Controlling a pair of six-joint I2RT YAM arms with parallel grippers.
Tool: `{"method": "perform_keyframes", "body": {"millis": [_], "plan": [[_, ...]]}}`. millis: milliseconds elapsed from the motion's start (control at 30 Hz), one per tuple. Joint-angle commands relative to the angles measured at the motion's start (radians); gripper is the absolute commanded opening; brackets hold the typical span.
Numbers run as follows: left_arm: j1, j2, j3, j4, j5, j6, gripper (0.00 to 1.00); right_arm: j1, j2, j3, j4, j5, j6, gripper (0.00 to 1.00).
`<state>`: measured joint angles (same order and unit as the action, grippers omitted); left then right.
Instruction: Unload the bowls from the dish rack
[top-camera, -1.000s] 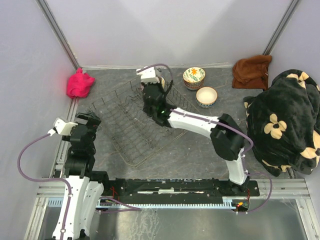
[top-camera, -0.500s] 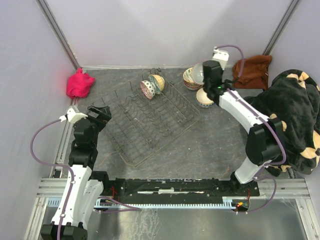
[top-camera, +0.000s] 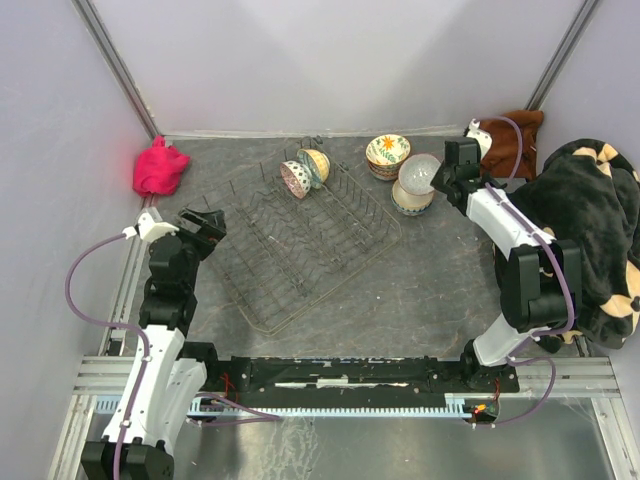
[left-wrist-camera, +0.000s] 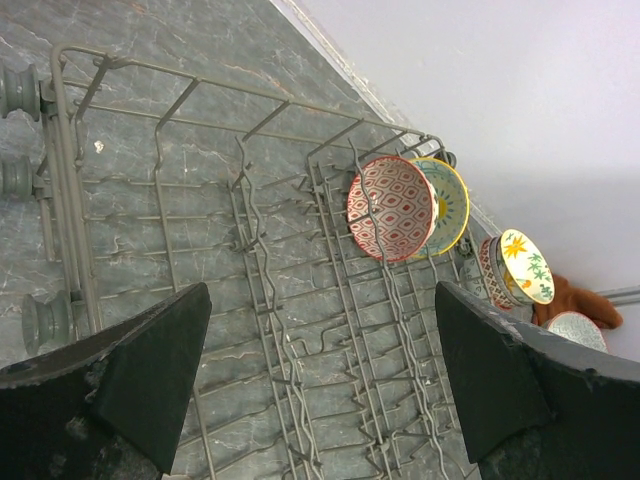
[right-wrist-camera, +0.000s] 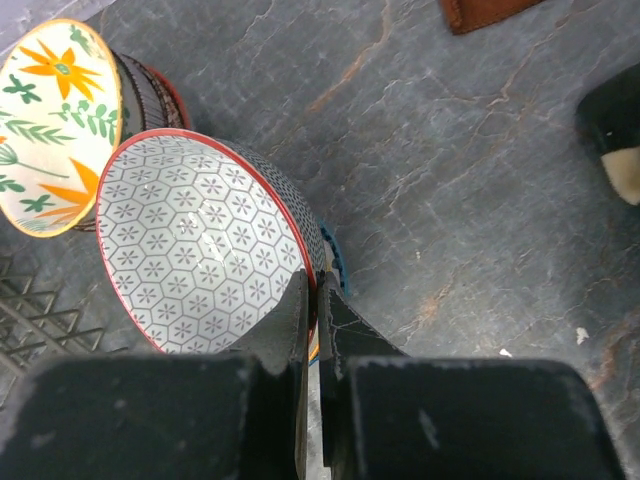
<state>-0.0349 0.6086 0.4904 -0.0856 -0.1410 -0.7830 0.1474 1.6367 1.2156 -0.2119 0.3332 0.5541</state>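
Holding a hexagon-print bowl (right-wrist-camera: 200, 240) by its rim with the right tool (right-wrist-camera: 318, 300), jaws narrowed to a slit on the wall, one finger inside and one outside; likely gripped so to carry the bowl mouth-up, slightly tilted, ready for nesting. Poised in the upper right of the top view, directly over a lower bowl (top-camera: 408, 207) on the bench (top-camera: 430, 290), beside a short stack (top-camera: 388, 158) topped with an orange-flower inside; judged to be a set-down onto a pile, close beside the dish rack (top-camera: 300, 250). Found two bowls left in the rack, at its far corner near top centre: a red diamond-print bowl (left-wrist-camera: 390, 208) and a yellow-rimmed bowl (left-wrist-camera: 448, 205), standing on edge and leaning together between the tines, as for draining. Hovering with the left tool (left-wrist-camera: 320, 385) spread wide and empty at the rack's left corner, aimed along the wires toward that pair; probably staged for the next pick. Cannot see the lower bowl from the right wrist view except a sliver of blue rim under the held one; cannot tell whether touching or just above. Cannot count the bowls in the short stack with certainty. Noted at the margins: a pink cloth (top-camera: 160, 167) upper left, a brown cloth (top-camera: 505, 140) partly behind the right arm, and a dark flowered blanket (top-camera: 575, 230) cut off by the right edge.
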Motion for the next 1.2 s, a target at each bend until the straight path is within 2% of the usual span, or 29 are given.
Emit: {"method": "perform_keyframes", "body": {"millis": [0,467,1100,1167], "plan": [[-0.002,0.003,-0.001,0.062,0.029,0.022,0.99,-0.016,-0.033,0.013,0.072,-0.086,0.051,0.01],[-0.002,0.013,-0.003,0.064,0.022,0.02,0.99,-0.025,0.02,0.003,0.058,-0.14,0.074,0.01],[-0.002,0.015,-0.003,0.064,0.012,0.02,0.99,-0.023,0.063,-0.011,0.039,-0.14,0.08,0.01],[-0.002,0.015,-0.001,0.061,0.01,0.019,0.99,-0.023,0.064,-0.013,0.037,-0.139,0.081,0.05]]}}
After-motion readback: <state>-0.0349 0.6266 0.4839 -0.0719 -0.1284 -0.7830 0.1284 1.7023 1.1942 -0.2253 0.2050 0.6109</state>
